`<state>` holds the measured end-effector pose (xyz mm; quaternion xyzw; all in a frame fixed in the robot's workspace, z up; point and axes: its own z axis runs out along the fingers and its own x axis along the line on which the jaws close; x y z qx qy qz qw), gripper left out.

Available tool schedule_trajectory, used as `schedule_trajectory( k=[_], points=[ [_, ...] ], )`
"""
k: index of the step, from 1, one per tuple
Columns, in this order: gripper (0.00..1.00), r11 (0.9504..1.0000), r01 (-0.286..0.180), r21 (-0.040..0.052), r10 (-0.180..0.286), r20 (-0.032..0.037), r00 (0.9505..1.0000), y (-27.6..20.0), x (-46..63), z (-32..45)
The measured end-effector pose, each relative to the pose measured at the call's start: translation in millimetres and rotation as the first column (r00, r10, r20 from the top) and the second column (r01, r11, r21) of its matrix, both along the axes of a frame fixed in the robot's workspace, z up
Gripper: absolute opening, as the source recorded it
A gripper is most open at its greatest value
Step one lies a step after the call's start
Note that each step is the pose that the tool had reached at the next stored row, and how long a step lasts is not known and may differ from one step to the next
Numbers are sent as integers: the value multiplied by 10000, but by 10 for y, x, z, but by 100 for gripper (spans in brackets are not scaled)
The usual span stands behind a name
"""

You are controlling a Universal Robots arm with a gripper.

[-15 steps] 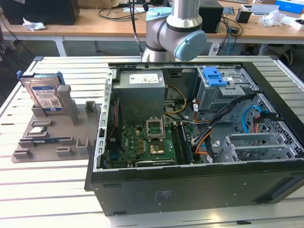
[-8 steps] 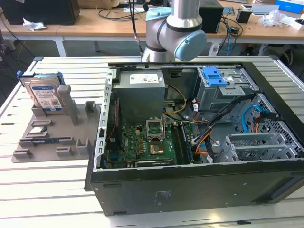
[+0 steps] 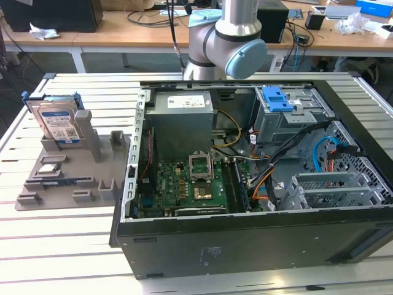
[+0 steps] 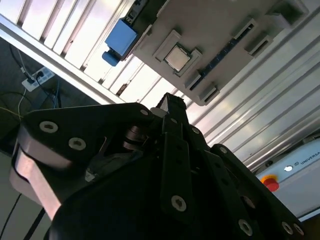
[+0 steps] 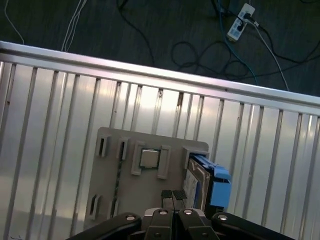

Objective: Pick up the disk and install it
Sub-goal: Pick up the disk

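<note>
Leaning nearly upright, the disk (image 3: 58,123) rests in the grey fixture (image 3: 69,171).

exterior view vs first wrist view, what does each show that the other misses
Exterior view: the open computer case with its motherboard, power supply and blue-handled drive cage. First wrist view: the shut gripper, plus floor cables and a power strip. Both: the disk standing in the grey fixture on the slatted table.
</note>
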<state>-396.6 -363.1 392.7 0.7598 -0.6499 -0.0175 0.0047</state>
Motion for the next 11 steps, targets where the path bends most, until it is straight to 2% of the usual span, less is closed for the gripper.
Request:
schedule_trajectory(
  k=[6,9,11],
  points=[
    [10,9984,555,-36,-555,1,9985,1,0,0],
    [10,9944,1055,-40,-1055,1,9944,2,0,-1],
    [10,9938,1111,-39,-1111,2,9938,1,0,-1]
  ],
)
